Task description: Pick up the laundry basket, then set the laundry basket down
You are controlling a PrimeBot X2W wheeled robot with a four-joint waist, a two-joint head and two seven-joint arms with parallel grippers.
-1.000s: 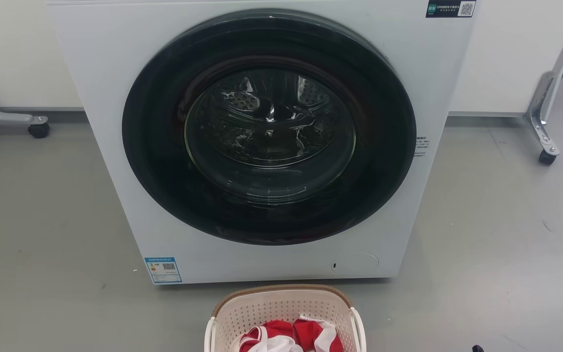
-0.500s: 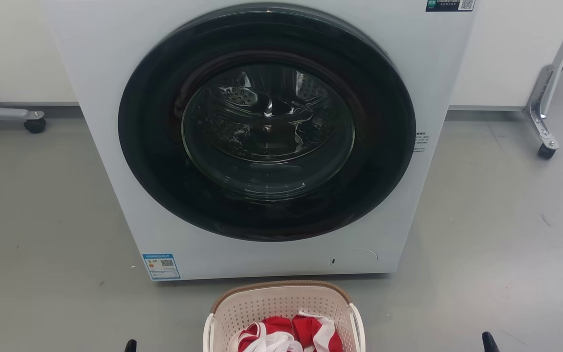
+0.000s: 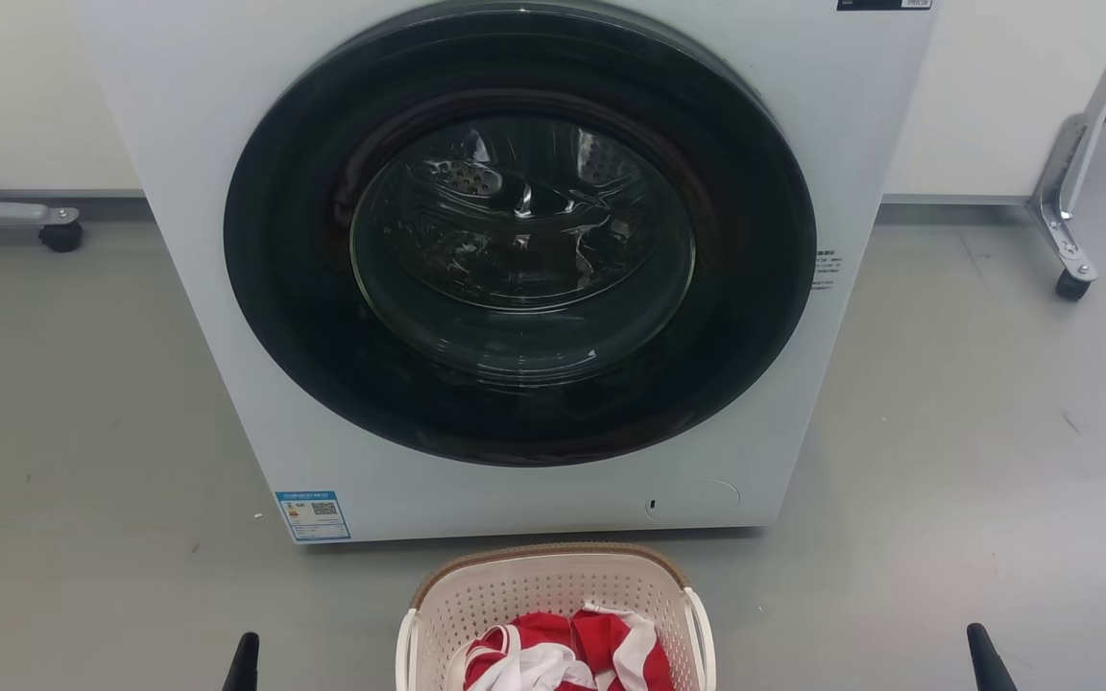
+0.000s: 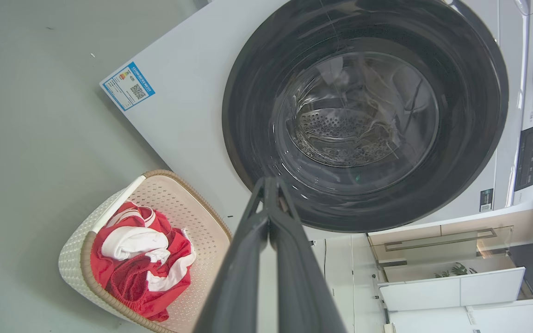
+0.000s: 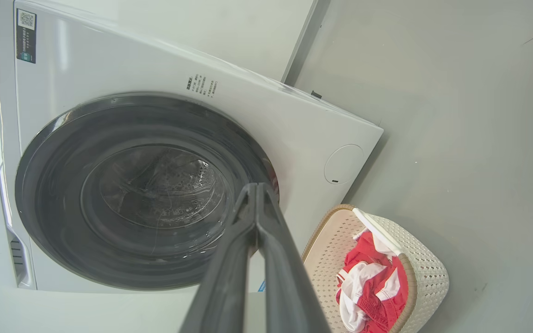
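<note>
Grey floor point(image 3: 83, 403) runs up to a white front-loading washing machine point(image 3: 217, 317). Its round dark glass door point(image 3: 519, 230) is closed. A blue label point(image 3: 313, 515) sits at the lower left corner of the front panel. Wheeled metal frame legs stand by the wall at far left point(image 3: 44, 219) and far right point(image 3: 1062, 230).

The laundry basket point(image 3: 553, 555) rests on the floor just in front of the washing machine, below the door, and is cut off by the bottom edge of the head view. It holds crumpled red and white clothing point(image 3: 563, 653). A white handle shows on each side.

The left gripper point(image 3: 246, 662) rises at the lower left of the head view, apart from the basket's left side. The right gripper point(image 3: 990, 660) rises at the lower right, farther from the basket's right side. Neither touches the basket.

In the left wrist view, the left gripper's fingers are pressed together with nothing between them, and the basket lies to their lower left. In the right wrist view, the right gripper's fingers are likewise pressed together and empty, and the basket lies to their lower right.
</note>
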